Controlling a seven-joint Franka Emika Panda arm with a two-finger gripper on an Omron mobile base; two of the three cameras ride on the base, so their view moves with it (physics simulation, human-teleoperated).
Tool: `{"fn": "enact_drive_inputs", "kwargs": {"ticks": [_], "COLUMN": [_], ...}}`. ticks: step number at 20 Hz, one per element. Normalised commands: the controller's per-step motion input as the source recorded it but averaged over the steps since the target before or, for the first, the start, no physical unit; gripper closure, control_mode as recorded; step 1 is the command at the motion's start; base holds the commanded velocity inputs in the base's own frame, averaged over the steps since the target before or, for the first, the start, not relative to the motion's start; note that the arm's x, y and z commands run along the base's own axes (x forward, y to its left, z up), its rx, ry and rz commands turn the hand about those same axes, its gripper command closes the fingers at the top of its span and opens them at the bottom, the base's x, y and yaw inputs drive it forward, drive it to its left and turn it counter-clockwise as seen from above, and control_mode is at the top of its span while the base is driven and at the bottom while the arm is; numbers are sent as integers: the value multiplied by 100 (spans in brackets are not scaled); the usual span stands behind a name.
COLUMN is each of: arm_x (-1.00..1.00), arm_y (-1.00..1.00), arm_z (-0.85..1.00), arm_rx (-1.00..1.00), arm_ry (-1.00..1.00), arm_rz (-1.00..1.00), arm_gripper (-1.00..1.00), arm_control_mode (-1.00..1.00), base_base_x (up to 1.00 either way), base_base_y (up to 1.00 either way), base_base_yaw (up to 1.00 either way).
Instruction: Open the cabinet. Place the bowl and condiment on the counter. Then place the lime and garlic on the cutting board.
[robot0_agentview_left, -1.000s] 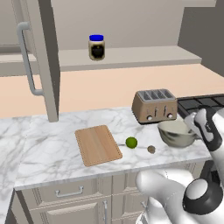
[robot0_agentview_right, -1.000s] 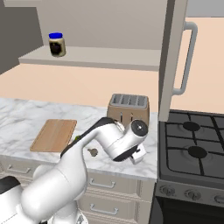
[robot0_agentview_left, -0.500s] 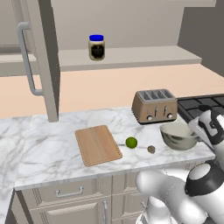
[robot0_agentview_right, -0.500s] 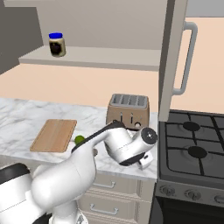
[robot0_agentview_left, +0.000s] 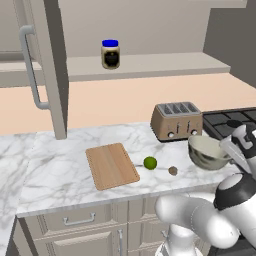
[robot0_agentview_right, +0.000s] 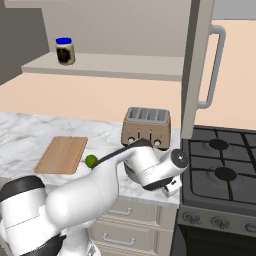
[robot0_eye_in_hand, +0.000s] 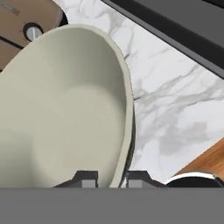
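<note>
Lifted since a second ago: bowl (robot0_agentview_left: 207, 152), now held tilted above counter (robot0_agentview_left: 50, 165) right of toaster (robot0_agentview_left: 177, 120), with arm swung further right. Open cabinet (robot0_agentview_left: 42, 65) door at left, shelf exposed. Cutting board (robot0_agentview_left: 111, 165) flat on the marble, bare. Gripper (robot0_eye_in_hand: 111, 178) at bowl rim, one finger inside and one outside, jaws clamped on the wall. Condiment (robot0_agentview_left: 110, 54) upright on cabinet shelf. Lime (robot0_agentview_left: 150, 162) just right of the board, garlic (robot0_agentview_left: 173, 171) between lime and bowl.
</note>
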Motion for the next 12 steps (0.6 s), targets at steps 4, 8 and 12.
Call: {"fn": "enact_drive_inputs", "kwargs": {"ticks": [4, 8, 12], "arm_x": [-2, -12, -21], "arm_y": [0, 0, 0], "arm_z": [0, 0, 4], "arm_rx": [0, 0, 0], "arm_ry": [0, 0, 0], "arm_rz": [0, 0, 0], "arm_gripper": [-100, -100, -100], "arm_control_mode": [-100, -100, -100], "base_base_x": [0, 0, 0], "base_base_y": [0, 0, 0], "base_base_yaw": [0, 0, 0]}}
